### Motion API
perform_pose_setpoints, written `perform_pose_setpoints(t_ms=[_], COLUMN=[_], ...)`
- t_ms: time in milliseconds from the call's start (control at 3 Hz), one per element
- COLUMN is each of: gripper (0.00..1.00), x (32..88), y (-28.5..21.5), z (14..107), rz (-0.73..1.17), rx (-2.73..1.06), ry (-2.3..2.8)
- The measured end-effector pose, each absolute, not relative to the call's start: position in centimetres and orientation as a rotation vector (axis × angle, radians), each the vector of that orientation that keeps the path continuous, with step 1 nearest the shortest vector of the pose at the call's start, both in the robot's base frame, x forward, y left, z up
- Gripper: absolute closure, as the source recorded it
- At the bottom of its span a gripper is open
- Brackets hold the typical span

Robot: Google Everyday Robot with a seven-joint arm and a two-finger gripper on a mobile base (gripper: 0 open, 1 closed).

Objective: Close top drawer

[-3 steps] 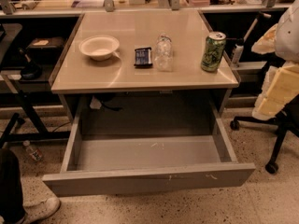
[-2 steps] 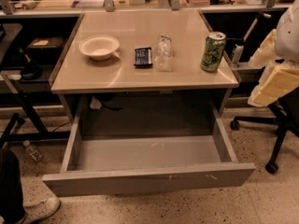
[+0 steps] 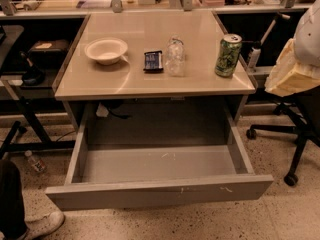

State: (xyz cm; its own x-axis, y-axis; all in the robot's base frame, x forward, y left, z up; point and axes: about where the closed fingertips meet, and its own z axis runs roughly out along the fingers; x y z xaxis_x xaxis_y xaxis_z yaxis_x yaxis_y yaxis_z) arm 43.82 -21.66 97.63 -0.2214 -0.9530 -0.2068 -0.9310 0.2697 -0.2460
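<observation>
The top drawer (image 3: 160, 191) is pulled far out from under the tabletop (image 3: 150, 81), toward my camera. Its wide grey front sits low in the view, with small white scuffs right of centre. I can see straight down onto its bare grey floor and both side walls. Behind it the cabinet cavity is dark, and a white plug with a black cable (image 3: 106, 110) hangs at its upper left.

On the tabletop above, from left to right, I see four things:
- a white bowl (image 3: 106, 50)
- a dark blue packet (image 3: 153, 61) lying flat
- a clear plastic bottle (image 3: 174, 57) standing just beside the packet
- a green can (image 3: 228, 55) upright near the right edge, well apart from the bottle

The gripper (image 3: 292, 74) is at the far right edge of my view, a pale cream and white shape. It is off the tabletop's right side and well apart from the drawer. It touches nothing I can make out, and I cannot tell how its jaws stand.

Below it are the black legs and castors of a chair (image 3: 291, 178) on the speckled floor. At the left, a small bottle (image 3: 35, 161) lies on the floor by a black frame. A white shoe (image 3: 46, 224) under a dark trouser leg fills the bottom left corner.
</observation>
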Motion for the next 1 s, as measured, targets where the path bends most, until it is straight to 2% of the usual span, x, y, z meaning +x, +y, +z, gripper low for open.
perform_pose_setpoints(t_ms=[333,667,1000], gripper=[1.0,1.0,1.0], x=[43.8,43.8,43.0], y=[-21.7,-21.7,-23.0], z=[97.6,97.6,96.4], rz=[-0.099,-0.099,-0.18], rx=[-1.724,-1.724,-1.684], ry=[2.232,2.232,2.308])
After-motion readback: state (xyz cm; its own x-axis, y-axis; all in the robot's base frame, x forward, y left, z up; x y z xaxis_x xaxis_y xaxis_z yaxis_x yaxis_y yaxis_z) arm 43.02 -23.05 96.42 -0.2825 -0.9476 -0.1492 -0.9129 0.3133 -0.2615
